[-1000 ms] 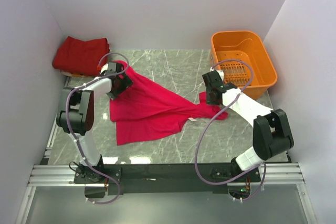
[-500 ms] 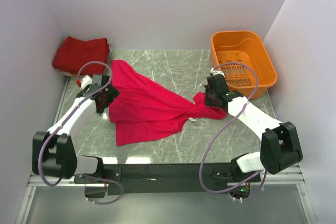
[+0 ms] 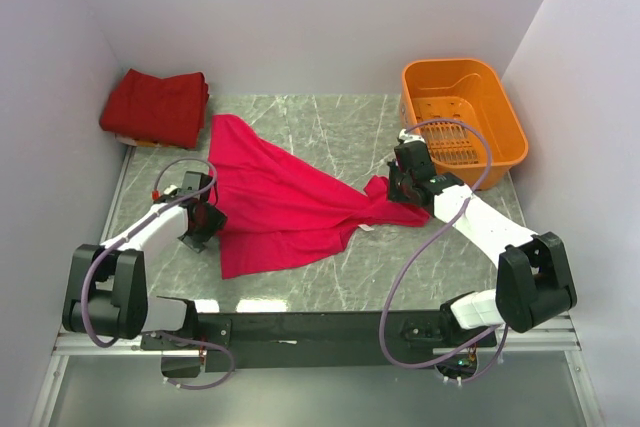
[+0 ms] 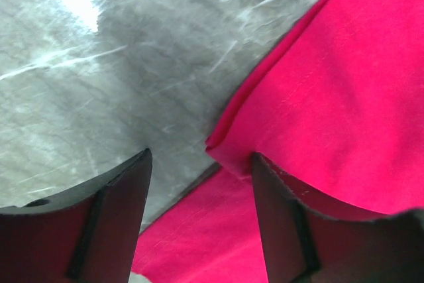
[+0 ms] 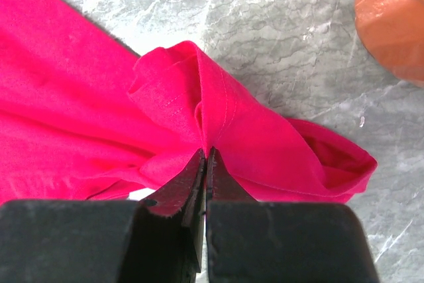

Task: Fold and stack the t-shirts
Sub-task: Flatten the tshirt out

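Observation:
A crimson t-shirt (image 3: 290, 202) lies spread and wrinkled on the marble table, its right end bunched. My right gripper (image 3: 400, 187) is shut on that bunched end; in the right wrist view the gripper (image 5: 207, 152) pinches a fold of the t-shirt (image 5: 265, 137). My left gripper (image 3: 205, 219) is low at the shirt's left edge. In the left wrist view it (image 4: 201, 157) stands open, with the t-shirt (image 4: 331, 111) hem corner lying between its fingers. Darker red t-shirts (image 3: 155, 105) sit folded in a stack at the back left corner.
An orange plastic basket (image 3: 452, 65) stands at the back right, close behind the right gripper, and shows as an orange basket (image 5: 391, 24) corner in the right wrist view. White walls close in the table on three sides.
My left gripper has come away from the shirt's back-left corner and moved toward the near side along its left edge. The right gripper shifted slightly and kept its hold.

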